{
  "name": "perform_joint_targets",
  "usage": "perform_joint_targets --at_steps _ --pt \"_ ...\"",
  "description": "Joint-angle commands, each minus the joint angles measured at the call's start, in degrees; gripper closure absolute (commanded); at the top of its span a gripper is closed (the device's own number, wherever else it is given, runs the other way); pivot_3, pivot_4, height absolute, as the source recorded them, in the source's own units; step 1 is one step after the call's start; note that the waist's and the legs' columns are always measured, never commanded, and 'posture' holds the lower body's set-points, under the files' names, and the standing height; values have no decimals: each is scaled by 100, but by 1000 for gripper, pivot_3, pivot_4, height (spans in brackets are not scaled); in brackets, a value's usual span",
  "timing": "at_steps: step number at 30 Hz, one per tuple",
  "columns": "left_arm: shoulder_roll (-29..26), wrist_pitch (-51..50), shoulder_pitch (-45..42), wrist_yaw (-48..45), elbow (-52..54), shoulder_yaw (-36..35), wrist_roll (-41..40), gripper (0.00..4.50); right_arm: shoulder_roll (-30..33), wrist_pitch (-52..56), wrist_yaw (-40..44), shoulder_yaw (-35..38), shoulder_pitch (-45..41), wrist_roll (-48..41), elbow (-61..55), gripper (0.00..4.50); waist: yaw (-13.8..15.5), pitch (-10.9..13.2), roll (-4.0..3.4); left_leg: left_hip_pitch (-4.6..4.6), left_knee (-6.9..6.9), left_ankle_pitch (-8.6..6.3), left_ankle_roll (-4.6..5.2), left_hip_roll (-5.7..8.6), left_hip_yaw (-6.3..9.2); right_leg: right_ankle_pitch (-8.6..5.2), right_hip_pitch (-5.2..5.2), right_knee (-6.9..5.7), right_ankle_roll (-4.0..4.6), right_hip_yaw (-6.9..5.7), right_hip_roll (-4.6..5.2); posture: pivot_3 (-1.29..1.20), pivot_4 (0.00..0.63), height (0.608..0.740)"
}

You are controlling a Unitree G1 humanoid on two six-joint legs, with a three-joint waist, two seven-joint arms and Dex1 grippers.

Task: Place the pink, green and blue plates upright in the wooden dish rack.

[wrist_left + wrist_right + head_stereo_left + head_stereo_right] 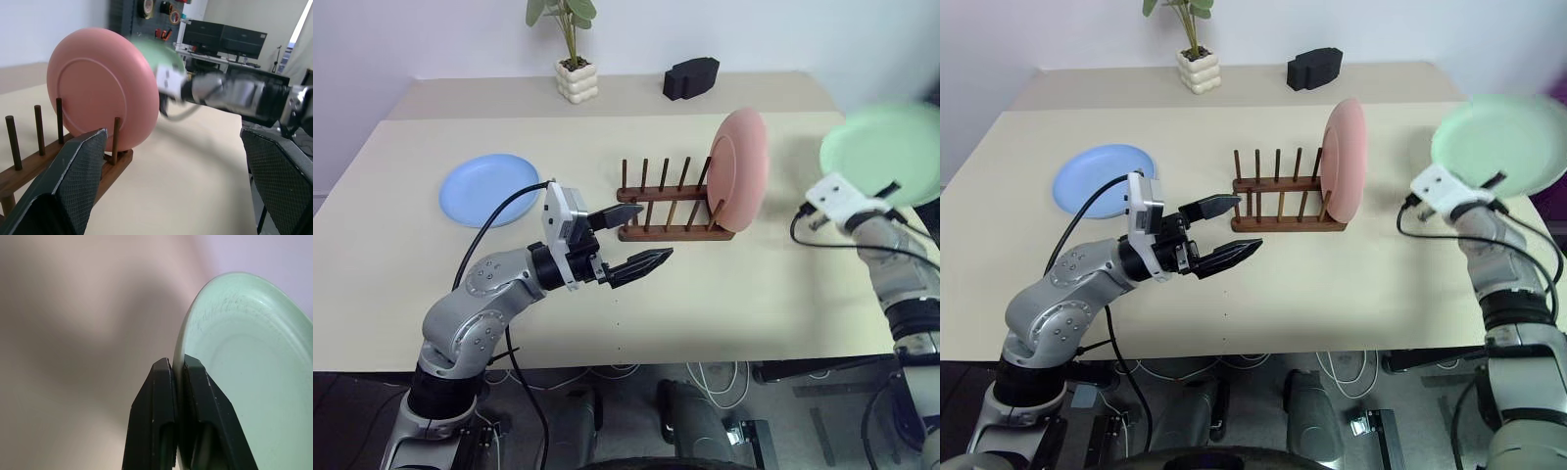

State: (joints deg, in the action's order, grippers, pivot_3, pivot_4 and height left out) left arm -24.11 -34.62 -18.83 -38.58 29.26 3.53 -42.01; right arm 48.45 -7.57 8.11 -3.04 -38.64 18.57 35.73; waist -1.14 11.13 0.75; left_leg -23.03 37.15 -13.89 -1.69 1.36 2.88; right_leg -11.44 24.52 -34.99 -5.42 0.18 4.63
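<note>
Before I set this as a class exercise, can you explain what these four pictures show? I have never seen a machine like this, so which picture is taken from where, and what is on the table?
This is a humanoid robot with two arms, each ending in two black fingers. Two pictures come from cameras in its head, looking down over the table. The other two come from cameras on its wrists, looking along the fingers.

On the table stands a wooden rack with the pink plate already upright at one end. The blue plate lies flat. At the back are a potted plant and a black block.

The right gripper is shut on the rim of the green plate, held up in the air. The left gripper is open and empty, near the rack.
</note>
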Motion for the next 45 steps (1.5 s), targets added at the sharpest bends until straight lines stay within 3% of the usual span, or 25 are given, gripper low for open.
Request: perform_joint_targets --at_steps 1,4,9,12,16,21,30,33,45 --pt "62 63 -69 36 117 -93 -85 0 229 -585 -134 311 -621 -45 -670 4468 13 0 0 0 0 0 0 0 1 0 0 0 -1 0 -1 0 150 736" --pt "99 62 -34 103 134 -133 -77 0 175 -907 47 384 -1056 -207 -1068 4468 38 0 2 -4 0 0 0 0 3 -1 0 2 -3 -1 0 0 150 736" --pt "93 91 14 186 164 -164 -43 0 -200 -1266 1049 379 -1462 -1233 -1993 4468 34 0 3 -5 2 0 0 0 4 -1 -1 3 -3 -1 1 0 150 736" --pt "87 122 39 209 168 -185 -24 0 -623 -620 2277 322 -1300 -2850 -3079 4468 34 0 3 -5 1 0 1 -2 6 0 -1 2 -4 -3 0 0 150 736" --pt "62 157 54 223 151 -230 7 0 -1129 1061 2813 492 -941 -4678 -4304 4468 54 0 4 -4 2 -1 2 -9 15 1 -2 -4 -5 -8 0 0 150 736" --pt "-69 196 149 194 128 -433 30 0 -1903 2988 2279 572 -314 -6971 -5569 4468 48 -1 4 -5 4 -1 3 -15 27 -1 -4 -3 -3 -12 3 0 150 736" --pt "-295 216 393 169 173 -750 -31 0 -2770 4197 640 1242 288 -8752 -5699 4468 49 -1 4 -8 3 -1 3 -11 20 -1 -1 -2 -1 -14 1 0 150 736" --pt "-316 223 417 171 186 -756 -38 0 -2965 4331 162 1430 375 -9098 -5652 4468 44 -1 4 -8 2 -1 3 -10 20 -1 0 -2 -1 -14 1 0 150 736" --pt "-314 202 403 182 197 -728 -29 0 -3257 4356 -453 1490 616 -8956 -5509 4468 34 0 3 -8 0 -1 3 -11 17 -2 3 -2 -1 -14 -2 0 150 736"
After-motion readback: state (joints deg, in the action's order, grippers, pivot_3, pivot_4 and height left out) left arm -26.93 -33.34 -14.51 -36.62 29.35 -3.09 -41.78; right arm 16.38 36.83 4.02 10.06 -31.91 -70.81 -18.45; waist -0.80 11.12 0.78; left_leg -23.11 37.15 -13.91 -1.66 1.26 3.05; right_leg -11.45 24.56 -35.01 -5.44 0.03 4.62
